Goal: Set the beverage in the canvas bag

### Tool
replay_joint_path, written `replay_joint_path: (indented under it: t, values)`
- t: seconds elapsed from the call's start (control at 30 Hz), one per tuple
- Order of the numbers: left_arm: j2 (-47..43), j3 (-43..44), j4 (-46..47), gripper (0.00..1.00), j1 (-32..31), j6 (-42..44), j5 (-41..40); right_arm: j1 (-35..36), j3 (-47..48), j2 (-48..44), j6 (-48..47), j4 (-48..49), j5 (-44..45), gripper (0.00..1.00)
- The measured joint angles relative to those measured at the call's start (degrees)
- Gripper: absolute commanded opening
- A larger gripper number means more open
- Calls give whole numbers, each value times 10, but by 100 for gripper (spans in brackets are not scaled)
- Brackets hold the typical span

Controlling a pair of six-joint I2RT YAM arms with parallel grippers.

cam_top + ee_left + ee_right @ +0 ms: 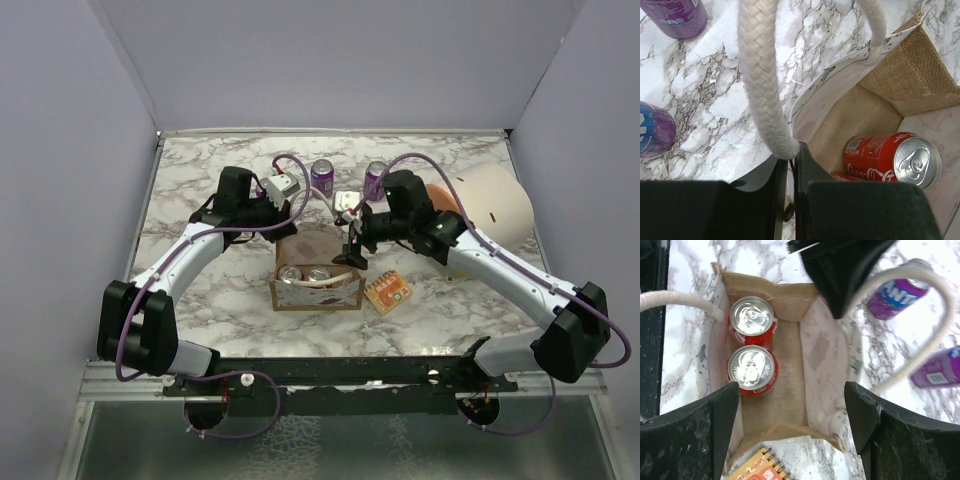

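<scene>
The canvas bag (pixel 315 297) stands open near the middle of the marble table (pixel 215 300). Two red cans (pixel 290 273) stand upright inside it, side by side with their tops up and touching each other.

In the right wrist view these red cans (pixel 752 315) fill the 9 o'clock half of the bag floor, and the 3 o'clock half is bare fabric. The right gripper (pixel 792 390) hangs above the bag with its fingers (pixel 730 415) spread wide and nothing between them. The bag mouth lies between the two fingers, one can is just beside the finger at 9 o'clock, and no can touches a finger.

The left gripper (pixel 791 155) is at the 12 o'clock rim of the bag in the top view. Its fingers (pixel 812 175) are pressed together on the pale patterned wall, just where the white rope handle (pixel 760 75) meets it. In its view a red can (pixel 890 160) lies at 3 o'clock from the fingertips, inside the bag and apart from them.

Two purple cans (pixel 322 177) stand on the table outside the bag, at about 12 and 1 o'clock from it, well apart from both grippers.

An orange notebook (pixel 388 292) lies flat at 3 o'clock, just beside the bag
</scene>
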Motion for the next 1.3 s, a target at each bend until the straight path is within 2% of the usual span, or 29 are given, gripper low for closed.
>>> replay_joint_path:
  t: [0.2,0.5,0.93,1.1,1.3]
  values:
    - [-5,-3,0,8,0,0,0,-82,0,-38,34,17,-30,86]
    - [-10,-7,0,8,0,5,0,-153,24,-29,87,43,5,87]
    - [-18,-14,5,8,0,9,0,-185,216,164,132,27,160,95]
    - [-22,-17,5,8,0,10,0,-189,268,229,141,17,197,100]
    - [-22,-17,5,8,0,10,0,-201,321,309,147,-2,225,100]
